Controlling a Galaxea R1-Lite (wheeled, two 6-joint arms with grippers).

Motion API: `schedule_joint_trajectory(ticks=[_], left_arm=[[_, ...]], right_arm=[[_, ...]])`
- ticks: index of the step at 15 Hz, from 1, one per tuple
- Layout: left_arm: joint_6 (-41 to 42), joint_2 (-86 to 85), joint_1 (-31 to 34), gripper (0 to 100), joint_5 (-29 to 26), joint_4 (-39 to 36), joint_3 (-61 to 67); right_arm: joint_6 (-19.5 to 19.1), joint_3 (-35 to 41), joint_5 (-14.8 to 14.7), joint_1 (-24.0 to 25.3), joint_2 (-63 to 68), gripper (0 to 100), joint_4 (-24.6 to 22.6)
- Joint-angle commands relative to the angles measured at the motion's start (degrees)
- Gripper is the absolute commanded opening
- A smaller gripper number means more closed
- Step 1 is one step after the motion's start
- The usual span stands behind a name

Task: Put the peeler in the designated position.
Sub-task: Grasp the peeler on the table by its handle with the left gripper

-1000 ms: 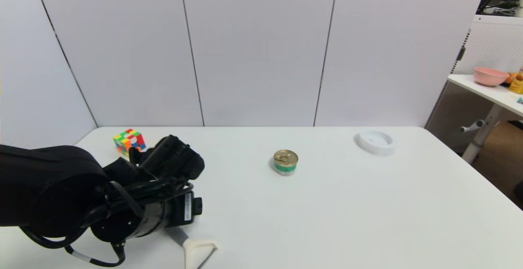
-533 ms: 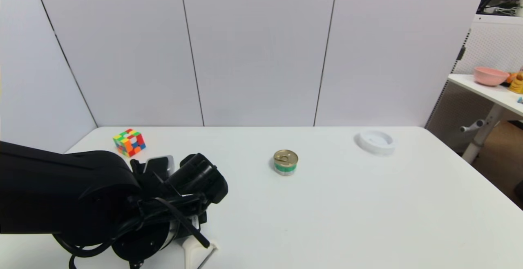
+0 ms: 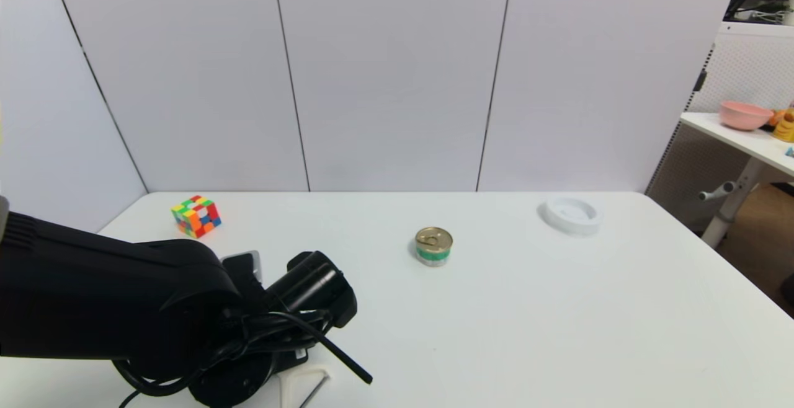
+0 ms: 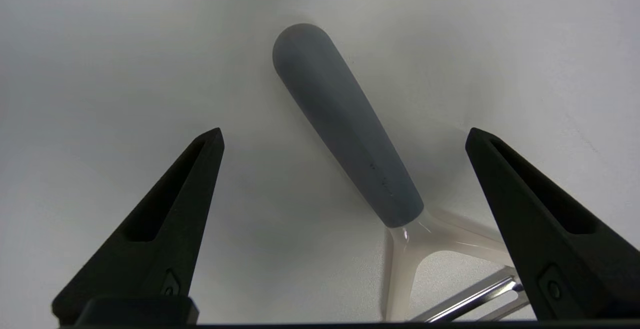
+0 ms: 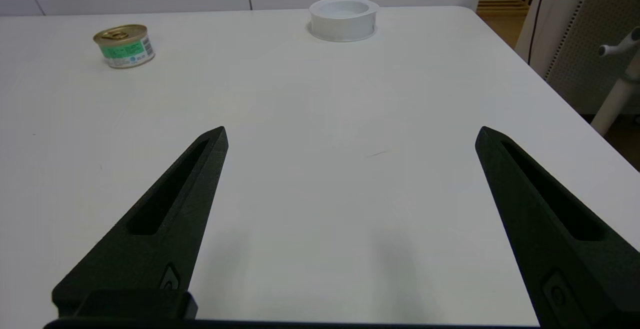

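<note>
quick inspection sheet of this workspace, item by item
surface: white table, faint dark scuff in the right wrist view.
job's things: peeler lies flat near the front edge, grey handle between the fingers, untouched; cream head shows in the head view. No marked target seen.
clutter: Rubik's cube far left; small gold-lidded tin can mid-table; round white dish far right.
grippers: left gripper open, straddling the peeler handle; right gripper open, over bare table, parked.
cables: black cables looped on the left arm's wrist.
surroundings: grey wall panels; side table with pink bowl at the right.
</note>
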Motion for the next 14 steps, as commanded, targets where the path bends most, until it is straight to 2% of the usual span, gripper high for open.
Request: schedule_joint_trajectory(ticks=[1,14], left_arm=[[-0.50,1.00,0.08,100,0.67,-0.08,-0.06],[-6.92,2.41,0.17,100,1.55,-3.68,-0.06]], right_arm=[[0.01,0.09,-0.01,-0.02,0.07,100,0.00],[0.01,0.09,-0.01,0.06,0.07,100,0.00]])
